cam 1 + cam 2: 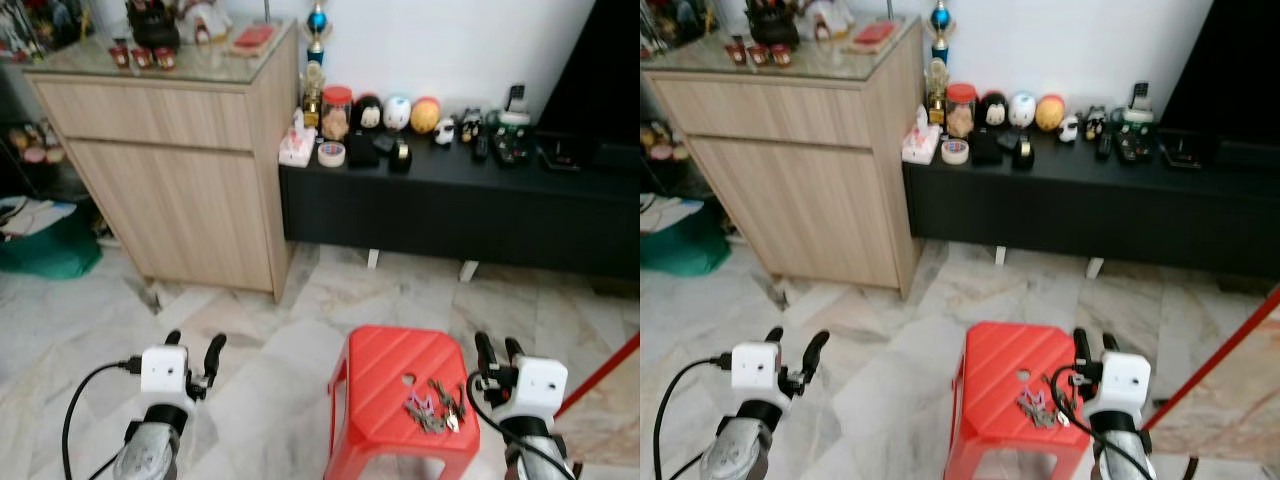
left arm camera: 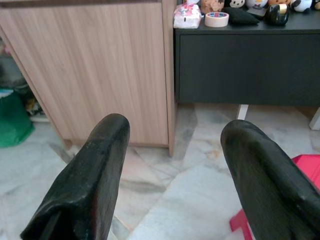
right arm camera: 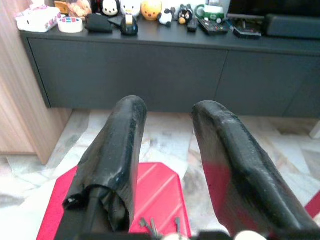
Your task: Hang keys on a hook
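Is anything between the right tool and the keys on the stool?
Nothing visible. The keys lie bare on the red stool, and the right tool hangs open just beside them at the stool's right edge. No hook can be made out.

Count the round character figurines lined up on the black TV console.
5 that I can make out: a black one, a white one, an orange one and two small black-and-white ones, left to right. Clutter may hide others.

Silver arms, white wrist boxes, black cables
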You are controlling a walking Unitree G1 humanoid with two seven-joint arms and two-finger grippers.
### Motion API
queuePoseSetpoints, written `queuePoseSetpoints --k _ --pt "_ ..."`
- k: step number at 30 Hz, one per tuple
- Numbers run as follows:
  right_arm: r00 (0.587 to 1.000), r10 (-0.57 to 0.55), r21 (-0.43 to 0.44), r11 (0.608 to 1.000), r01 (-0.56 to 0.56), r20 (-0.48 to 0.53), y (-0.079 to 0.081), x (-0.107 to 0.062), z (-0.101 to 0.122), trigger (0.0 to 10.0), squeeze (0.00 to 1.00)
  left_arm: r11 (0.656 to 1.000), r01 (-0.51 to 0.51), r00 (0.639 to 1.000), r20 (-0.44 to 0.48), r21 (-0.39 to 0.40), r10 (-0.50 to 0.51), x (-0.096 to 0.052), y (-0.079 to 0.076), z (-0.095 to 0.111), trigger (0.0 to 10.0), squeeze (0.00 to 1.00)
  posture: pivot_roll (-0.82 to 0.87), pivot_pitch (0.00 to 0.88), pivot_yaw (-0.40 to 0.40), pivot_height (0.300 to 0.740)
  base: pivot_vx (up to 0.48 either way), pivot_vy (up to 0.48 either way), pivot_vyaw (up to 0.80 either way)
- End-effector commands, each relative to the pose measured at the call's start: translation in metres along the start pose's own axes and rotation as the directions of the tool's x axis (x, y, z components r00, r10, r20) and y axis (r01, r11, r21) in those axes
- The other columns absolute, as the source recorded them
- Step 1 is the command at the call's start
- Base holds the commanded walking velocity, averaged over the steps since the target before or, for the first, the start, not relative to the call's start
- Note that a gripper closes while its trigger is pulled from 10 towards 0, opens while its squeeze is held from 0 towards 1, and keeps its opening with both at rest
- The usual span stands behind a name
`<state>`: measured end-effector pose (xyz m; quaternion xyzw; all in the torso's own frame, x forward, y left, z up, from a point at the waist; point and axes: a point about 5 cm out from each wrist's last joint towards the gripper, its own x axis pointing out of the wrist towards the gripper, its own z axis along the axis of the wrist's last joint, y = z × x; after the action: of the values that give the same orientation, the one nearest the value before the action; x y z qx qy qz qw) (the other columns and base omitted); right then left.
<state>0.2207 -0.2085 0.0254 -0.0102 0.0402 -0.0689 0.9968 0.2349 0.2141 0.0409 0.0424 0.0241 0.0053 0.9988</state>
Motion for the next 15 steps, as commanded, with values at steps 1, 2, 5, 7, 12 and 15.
queuePoseSetpoints --k 1,2,5,7,12,15 --pt "0.999 0.007 -0.004 1.000 -0.007 -0.034 0.005 0.001 -0.005 10.0 0.00 1.000 0.002 1.000 0.006 0.002 -0.002 0.002 -0.001 0.004 10.0 0.00 0.04 0.014 -0.005 0.740 0.000 0.000 0.00" --pt "0.999 0.007 -0.004 1.000 -0.007 -0.040 0.006 0.001 -0.004 10.0 0.00 1.000 0.002 1.000 0.005 0.001 -0.002 0.003 -0.001 0.005 10.0 0.00 0.04 0.011 -0.004 0.740 0.000 0.000 0.00" --pt "0.999 -0.013 -0.002 1.000 0.013 -0.051 0.006 0.006 -0.001 10.0 0.00 1.000 0.004 1.000 0.001 0.000 -0.004 0.004 -0.001 0.006 10.0 0.00 0.04 0.008 -0.004 0.740 0.000 0.000 0.00" --pt "0.998 -0.022 0.001 1.000 0.022 -0.053 0.007 0.011 0.001 10.0 0.00 1.000 0.009 1.000 -0.001 -0.001 -0.009 0.005 -0.002 0.005 10.0 0.00 0.04 0.006 -0.004 0.740 0.000 0.000 0.00" --pt "0.993 0.009 0.032 0.999 -0.005 -0.119 0.016 0.015 -0.007 10.0 0.00 1.000 0.015 1.000 -0.006 -0.006 -0.015 0.005 -0.006 0.004 10.0 0.00 0.04 0.000 -0.006 0.740 0.000 0.000 0.00" --pt "0.991 0.018 0.047 0.999 -0.012 -0.131 0.021 0.016 -0.007 10.0 0.00 1.000 0.019 1.000 -0.009 -0.008 -0.019 0.004 -0.009 0.004 10.0 0.00 0.05 0.000 -0.008 0.725 0.000 0.000 0.00"
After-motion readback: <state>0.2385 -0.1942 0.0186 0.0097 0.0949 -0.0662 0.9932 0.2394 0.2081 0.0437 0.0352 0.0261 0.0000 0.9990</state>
